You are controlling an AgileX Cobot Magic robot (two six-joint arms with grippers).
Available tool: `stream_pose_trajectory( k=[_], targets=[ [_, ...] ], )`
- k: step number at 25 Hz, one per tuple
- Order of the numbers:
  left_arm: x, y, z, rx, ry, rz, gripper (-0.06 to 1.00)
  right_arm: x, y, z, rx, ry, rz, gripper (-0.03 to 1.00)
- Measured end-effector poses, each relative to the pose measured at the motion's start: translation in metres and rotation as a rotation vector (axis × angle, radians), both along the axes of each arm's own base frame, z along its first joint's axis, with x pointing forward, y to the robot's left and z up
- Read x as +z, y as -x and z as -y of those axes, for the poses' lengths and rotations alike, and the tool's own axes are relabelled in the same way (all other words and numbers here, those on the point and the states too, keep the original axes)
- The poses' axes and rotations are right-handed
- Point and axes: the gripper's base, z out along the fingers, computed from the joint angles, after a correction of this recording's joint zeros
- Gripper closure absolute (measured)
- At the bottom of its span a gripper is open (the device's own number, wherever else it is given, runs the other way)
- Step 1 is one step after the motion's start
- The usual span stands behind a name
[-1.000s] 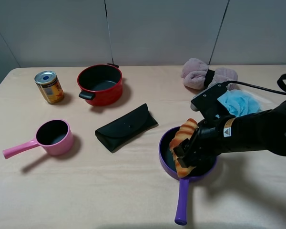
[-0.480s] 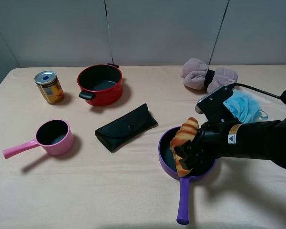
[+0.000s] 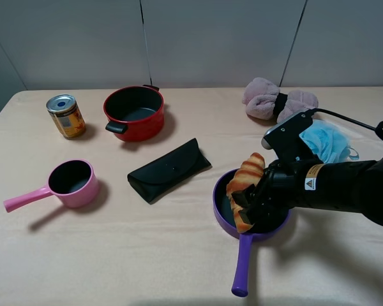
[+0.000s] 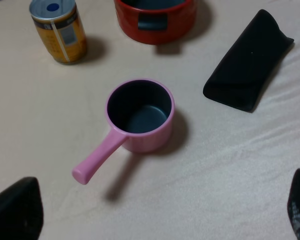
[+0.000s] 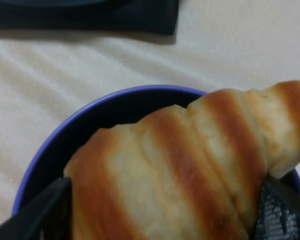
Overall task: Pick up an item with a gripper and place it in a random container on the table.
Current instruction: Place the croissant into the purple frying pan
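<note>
table (image 3: 115,255), high view: beige cloth under a grey wall (image 3: 210,38); red pot (image 3: 134,111), can (image 3: 65,115), pink saucepan (image 3: 72,176) and black case (image 3: 169,169) stand well apart on the left half.
right gripper (image 3: 246,207), high view: clenched on the croissant (image 3: 246,177), held tilted over the purple frying pan (image 3: 216,205) so it can fall inside (release seems the next step).
open room, high view: bare cloth around the pan; its handle (image 3: 242,268) points to the near edge.
left gripper (image 4: 157,207), left wrist view: spread wide, empty, above the pink saucepan.
croissant, right wrist view: between the dark fingers (image 5: 40,215), within the purple rim; if it touches the bottom, i cannot tell.
</note>
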Motion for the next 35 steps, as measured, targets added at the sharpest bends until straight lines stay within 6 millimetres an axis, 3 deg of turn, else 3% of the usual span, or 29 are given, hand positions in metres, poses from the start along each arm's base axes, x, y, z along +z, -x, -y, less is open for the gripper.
stream_pose_trajectory(
  k=[35],
  targets=[
    [0.0000, 0.0000, 0.0000, 0.000, 0.000, 0.000, -0.05, 0.0022, -0.0024, -0.0014, 0.055, 0.024, 0.067, 0.42]
  ],
)
